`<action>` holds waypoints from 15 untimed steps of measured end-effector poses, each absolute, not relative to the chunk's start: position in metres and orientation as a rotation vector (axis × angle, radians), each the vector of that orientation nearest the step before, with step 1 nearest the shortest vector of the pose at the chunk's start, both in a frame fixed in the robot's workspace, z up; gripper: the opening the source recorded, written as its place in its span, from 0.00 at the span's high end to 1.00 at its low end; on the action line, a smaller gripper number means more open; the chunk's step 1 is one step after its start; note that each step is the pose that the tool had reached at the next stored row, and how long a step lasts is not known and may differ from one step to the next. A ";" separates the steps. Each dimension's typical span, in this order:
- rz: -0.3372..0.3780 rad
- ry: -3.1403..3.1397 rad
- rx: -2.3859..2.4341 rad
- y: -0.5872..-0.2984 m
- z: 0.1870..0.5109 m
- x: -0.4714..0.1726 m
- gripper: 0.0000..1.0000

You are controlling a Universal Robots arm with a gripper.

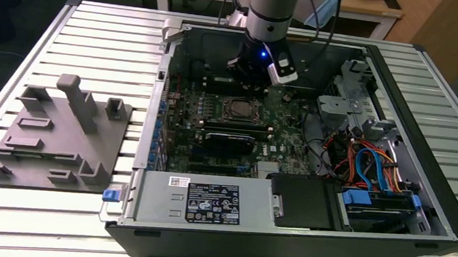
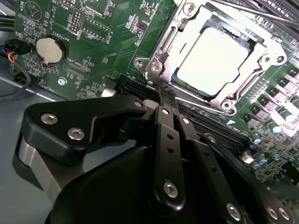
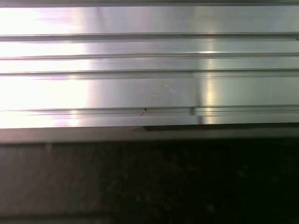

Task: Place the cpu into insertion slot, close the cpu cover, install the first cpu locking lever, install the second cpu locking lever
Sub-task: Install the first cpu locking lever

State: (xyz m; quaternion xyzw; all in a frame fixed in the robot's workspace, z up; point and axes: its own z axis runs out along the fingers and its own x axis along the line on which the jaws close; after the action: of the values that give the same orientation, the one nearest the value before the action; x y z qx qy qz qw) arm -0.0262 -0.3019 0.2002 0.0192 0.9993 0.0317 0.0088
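The cpu lies flat in the insertion slot on the green motherboard, its pale metal top facing up. The silver cpu cover lies down around it as a frame. A thin silver lever rod runs along the far side of the socket. My gripper is just beside a corner of the socket, low over the board, its black fingers pressed together with nothing seen between them. In the exterior view the gripper hangs under the arm's wrist, just beyond the socket inside the open case.
The open computer case walls in the board. The power supply and drive cables sit at the near side. A coin battery lies on the board. A grey fixture block stands on the slatted table.
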 end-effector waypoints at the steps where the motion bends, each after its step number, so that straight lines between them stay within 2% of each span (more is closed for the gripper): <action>1: 0.099 3.122 0.060 -0.302 0.200 -0.026 0.90; 15: 0.100 3.122 0.060 -0.302 0.202 -0.026 0.90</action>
State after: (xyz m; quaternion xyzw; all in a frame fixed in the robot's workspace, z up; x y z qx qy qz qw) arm -0.0262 -0.3018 0.2024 0.0192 0.9993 0.0319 0.0089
